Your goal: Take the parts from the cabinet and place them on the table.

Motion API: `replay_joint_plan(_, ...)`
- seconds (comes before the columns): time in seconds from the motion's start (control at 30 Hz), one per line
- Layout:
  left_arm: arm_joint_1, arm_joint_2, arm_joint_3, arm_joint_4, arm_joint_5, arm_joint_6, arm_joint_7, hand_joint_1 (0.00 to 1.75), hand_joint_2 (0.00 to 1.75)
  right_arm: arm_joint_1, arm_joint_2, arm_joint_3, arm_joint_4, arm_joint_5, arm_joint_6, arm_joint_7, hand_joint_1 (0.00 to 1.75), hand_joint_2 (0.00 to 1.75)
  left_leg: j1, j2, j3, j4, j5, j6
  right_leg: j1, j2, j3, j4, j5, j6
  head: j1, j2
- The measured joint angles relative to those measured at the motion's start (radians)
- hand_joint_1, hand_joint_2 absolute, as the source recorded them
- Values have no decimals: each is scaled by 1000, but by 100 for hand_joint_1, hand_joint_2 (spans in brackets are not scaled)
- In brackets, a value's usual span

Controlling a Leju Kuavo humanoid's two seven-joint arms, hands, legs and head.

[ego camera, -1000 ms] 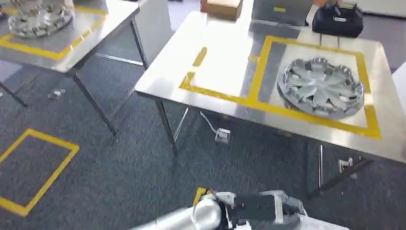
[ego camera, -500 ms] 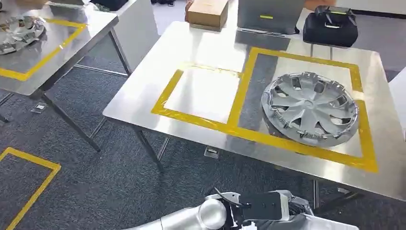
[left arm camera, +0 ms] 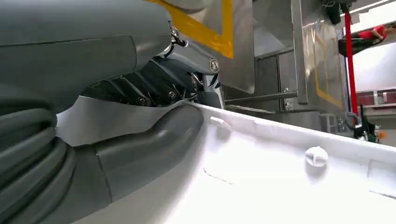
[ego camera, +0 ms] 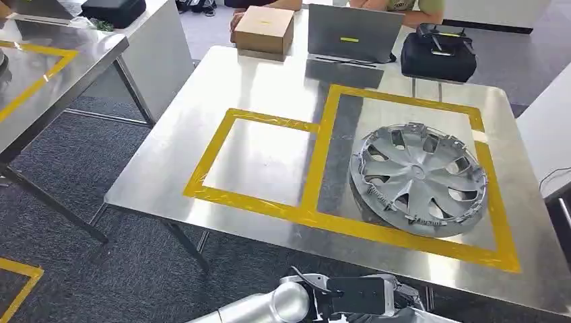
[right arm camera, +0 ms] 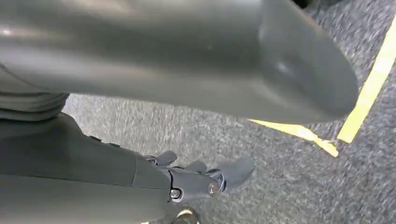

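The left hand [left arm camera: 154, 116] grips a white part [left arm camera: 280, 177], thumb pressed flat along its rim and dark fingers [left arm camera: 159, 91] curled over the other side, just short of the near edge of the steel table [ego camera: 202, 134]. A silver hubcap [ego camera: 417, 178] lies inside the yellow tape square toward the table's right edge. The right hand [right arm camera: 196, 179] hangs over grey carpet [right arm camera: 280, 177], fingers loosely apart, holding nothing.
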Motion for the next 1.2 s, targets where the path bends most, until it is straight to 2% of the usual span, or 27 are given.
replay_joint_plan(0.03, 0, 0, 0, 1, 0, 0, 0, 175, 175, 0, 0, -3, 0, 0, 4, 0, 0, 0, 0, -3, 0, -1, -2, 1, 0, 0, 1, -3, -1, -1, 0, 0)
replay_joint_plan(0.17, -1, 0, 1, 9, 0, 14, -9, 175, 175, -2, 4, -7, 0, 5, 10, 16, 0, 0, -2, -11, 1, 0, -18, 18, 0, -3, 7, -5, -1, -1, 0, 0)
replay_joint_plan(0.27, -2, 0, 2, 14, -1, 26, -10, 175, 175, -5, 7, -7, 0, 6, 16, 19, 0, 0, -5, -12, 1, 1, -23, 21, -1, -6, 17, -22, -14, 2, 0, 0)
replay_joint_plan(0.3, -2, 0, 2, 14, -1, 27, -12, 175, 175, -5, 8, -8, 0, 3, 16, 19, 0, 0, -7, -11, 1, 3, -24, 23, -4, -7, 20, -28, -19, 14, 0, 0)
replay_joint_plan(0.33, -2, 0, 2, 15, -1, 30, -12, 175, 175, -5, 9, -10, 0, 3, 16, 19, 0, 0, -7, -10, 1, 4, -24, 23, -5, -6, 21, -28, -20, 26, 0, 0)
replay_joint_plan(0.47, -2, 0, 2, 14, -1, 34, -14, 175, 175, -5, 12, -13, 0, 2, 15, 21, 0, 0, -7, -10, 8, 3, -24, 22, -4, -7, 26, -30, -19, 28, 0, 0)
replay_joint_plan(0.6, -6, -1, 1, 14, -15, 59, 26, 175, 175, -5, 12, -17, 0, 0, 14, 20, 0, 0, -6, -10, 15, 1, -23, 21, -3, -7, 32, -30, -18, 28, 0, 0)
replay_joint_plan(0.73, -36, -9, -14, 29, -14, 219, 72, 175, 175, -5, 15, -24, 0, 4, 13, 18, 0, 0, -5, -10, 19, 0, -22, 20, -3, -7, 36, -30, -18, 28, 0, 0)
replay_joint_plan(0.83, -87, -11, -43, 47, -42, 310, 82, 175, 175, -10, 19, -24, 0, 11, 15, 19, 0, 0, -5, -9, 21, -1, -22, 19, -3, -6, 36, -29, -18, 27, 0, 0)
replay_joint_plan(0.9, -131, -11, -66, 57, -96, 399, 111, 175, 175, -13, 20, -24, 0, 15, 18, 20, 0, 0, -5, -10, 22, -2, -21, 19, -3, -7, 37, -29, -18, 27, 0, 0)
replay_joint_plan(1.0, -205, -12, -125, 75, -228, 550, 198, 175, 175, -18, 23, -24, 0, 38, 33, 20, 0, 0, -5, -10, 22, -2, -21, 18, -2, -7, 37, -29, -18, 27, 0, 0)
replay_joint_plan(1.2, -320, -11, -185, 145, -387, 646, 308, 175, 175, -44, 34, -6, 0, 87, 68, 42, 0, 0, -5, -10, 22, -2, -21, 18, -2, -6, 37, -29, -18, 27, 0, 0)
